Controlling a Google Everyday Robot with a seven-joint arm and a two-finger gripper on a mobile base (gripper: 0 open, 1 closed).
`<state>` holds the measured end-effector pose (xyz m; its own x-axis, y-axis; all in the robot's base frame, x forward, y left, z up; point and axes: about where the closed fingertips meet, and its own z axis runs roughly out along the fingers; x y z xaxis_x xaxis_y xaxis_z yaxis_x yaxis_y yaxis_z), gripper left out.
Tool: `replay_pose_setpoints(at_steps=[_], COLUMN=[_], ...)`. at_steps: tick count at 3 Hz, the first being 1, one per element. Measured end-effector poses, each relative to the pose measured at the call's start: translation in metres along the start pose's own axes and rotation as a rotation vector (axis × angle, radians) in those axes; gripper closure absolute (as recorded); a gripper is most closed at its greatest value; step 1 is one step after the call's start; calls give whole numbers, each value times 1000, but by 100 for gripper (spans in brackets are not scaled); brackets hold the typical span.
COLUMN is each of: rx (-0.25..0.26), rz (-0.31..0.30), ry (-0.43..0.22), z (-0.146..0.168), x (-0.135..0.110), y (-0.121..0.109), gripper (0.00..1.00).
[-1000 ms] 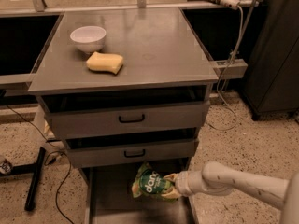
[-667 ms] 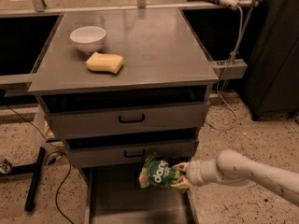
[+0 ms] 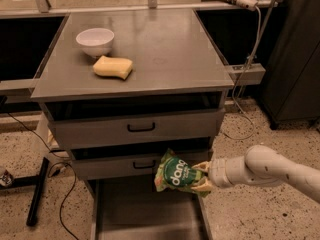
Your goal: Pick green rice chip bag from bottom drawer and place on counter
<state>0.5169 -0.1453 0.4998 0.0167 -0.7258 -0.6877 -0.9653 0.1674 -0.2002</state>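
The green rice chip bag (image 3: 174, 175) is light green with a dark round "dang" patch. My gripper (image 3: 202, 178) is shut on its right edge and holds it in the air, in front of the middle drawer and above the bottom drawer (image 3: 145, 219), which is pulled out with a bare grey floor. My white arm comes in from the lower right. The counter (image 3: 165, 49) is the wide grey cabinet top, well above the bag.
A white bowl (image 3: 95, 40) and a yellow sponge (image 3: 113, 67) sit on the counter's left side. Two grey drawers with black handles (image 3: 141, 128) stand slightly open. A black stand leg (image 3: 37, 196) and cables lie on the floor at left. A dark cabinet (image 3: 295, 59) stands at right.
My gripper has lifted the bag up out of the bottom drawer and a little to the right; it now hangs in front of the middle drawer.
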Motion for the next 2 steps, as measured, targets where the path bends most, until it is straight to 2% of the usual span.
replay_pose_setpoints(at_steps=[1,2], rx=[1,27], rz=[-27,-98], ry=[9,21], z=[-20,-68], x=[-14,-54], y=[-1,4], gripper=[100,100])
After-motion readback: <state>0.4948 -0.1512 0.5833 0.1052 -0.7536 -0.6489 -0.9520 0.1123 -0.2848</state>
